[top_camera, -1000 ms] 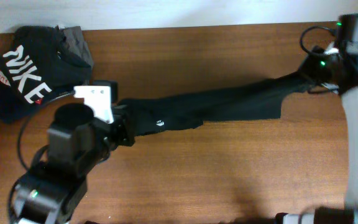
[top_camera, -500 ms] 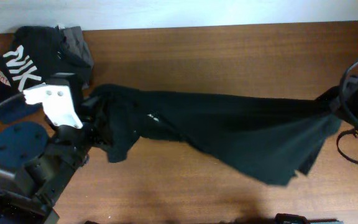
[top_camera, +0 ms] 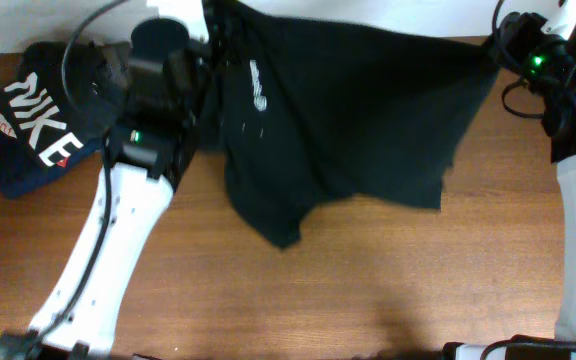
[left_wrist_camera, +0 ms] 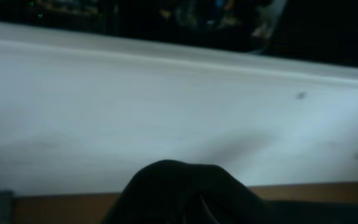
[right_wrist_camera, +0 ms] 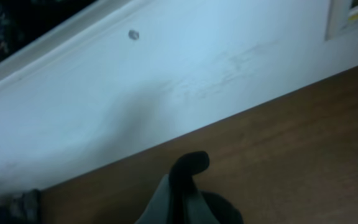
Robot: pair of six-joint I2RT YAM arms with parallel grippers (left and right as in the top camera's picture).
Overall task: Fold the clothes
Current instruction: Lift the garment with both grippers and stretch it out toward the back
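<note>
Now gripping: my left pincer (top_camera: 206, 55) and right pincer (top_camera: 496, 48) pinch the shirt (top_camera: 348, 110).
Why: stretched aloft between them so it hangs flat.

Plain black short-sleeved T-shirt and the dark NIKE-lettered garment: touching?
Apart. Overhead view: the white left arm and bare wooden table separate the plain black T-shirt from the dark NIKE-lettered garment.

overhead straight down on table (top_camera: 368, 290), both wrists facing wall (left_wrist_camera: 166, 106)

2 white arms (top_camera: 118, 235) bear black joints (top_camera: 158, 45) and green lights (top_camera: 538, 62).
</note>
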